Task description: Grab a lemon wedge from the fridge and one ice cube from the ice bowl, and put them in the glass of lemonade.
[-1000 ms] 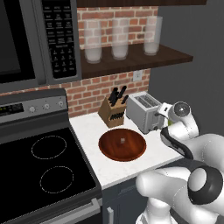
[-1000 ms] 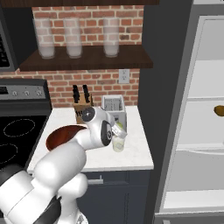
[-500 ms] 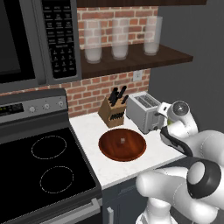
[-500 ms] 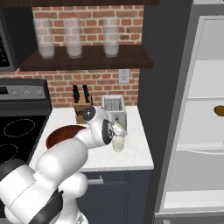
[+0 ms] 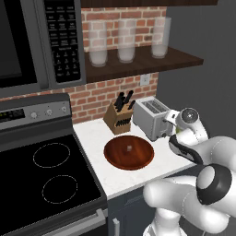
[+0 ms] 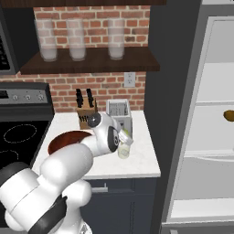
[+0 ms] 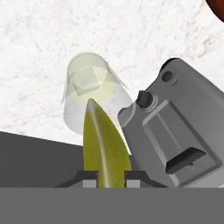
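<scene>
The gripper is clamped on the lemon wedge, just above the glass beside the toaster.

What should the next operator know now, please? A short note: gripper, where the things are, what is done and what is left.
Gripper: shut on the lemon wedge, held above the glass of lemonade.
Glass: on the counter beside the toaster; an ice cube is already in it.
Ice bowl: left of the toaster.
Fridge: open.
Done: ice cube in, wedge fetched.
Left: release the wedge into the glass.
</scene>
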Robot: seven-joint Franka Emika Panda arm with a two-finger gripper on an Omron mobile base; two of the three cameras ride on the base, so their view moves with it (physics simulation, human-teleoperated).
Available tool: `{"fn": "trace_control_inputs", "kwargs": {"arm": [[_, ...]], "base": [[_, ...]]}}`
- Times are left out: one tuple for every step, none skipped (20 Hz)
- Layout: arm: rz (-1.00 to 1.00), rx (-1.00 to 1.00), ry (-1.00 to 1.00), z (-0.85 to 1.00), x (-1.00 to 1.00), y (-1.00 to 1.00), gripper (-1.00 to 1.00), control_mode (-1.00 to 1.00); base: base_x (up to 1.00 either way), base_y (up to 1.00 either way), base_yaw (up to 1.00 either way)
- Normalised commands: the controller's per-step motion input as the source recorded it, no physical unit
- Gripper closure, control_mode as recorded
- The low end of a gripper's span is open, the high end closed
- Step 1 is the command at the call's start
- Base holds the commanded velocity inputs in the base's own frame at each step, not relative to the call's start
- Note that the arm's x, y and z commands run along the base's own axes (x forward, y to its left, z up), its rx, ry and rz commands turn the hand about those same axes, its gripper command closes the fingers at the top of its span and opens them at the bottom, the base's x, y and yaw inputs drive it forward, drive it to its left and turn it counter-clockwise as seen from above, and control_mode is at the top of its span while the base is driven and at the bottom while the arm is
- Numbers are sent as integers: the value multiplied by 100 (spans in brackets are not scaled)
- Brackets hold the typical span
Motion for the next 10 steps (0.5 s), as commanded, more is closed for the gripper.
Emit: {"fn": "trace_control_inputs", "kwargs": {"arm": [[0,0,0,-26,4,0,100,-100],[0,0,0,-26,2,0,100,-100],[0,0,0,-24,1,0,100,-100],[0,0,0,-20,1,0,100,-100],[0,0,0,-17,4,0,100,-100],[0,0,0,-14,4,0,100,-100],[0,0,0,-11,6,0,100,-100],[0,0,0,-8,6,0,100,-100],[0,0,0,-7,6,0,100,-100],[0,0,0,-7,4,0,100,-100]], "base": [[0,0,0],[0,0,0],[0,0,0],[0,0,0],[0,0,0],[0,0,0],[0,0,0],[0,0,0],[0,0,0],[0,0,0]]}}
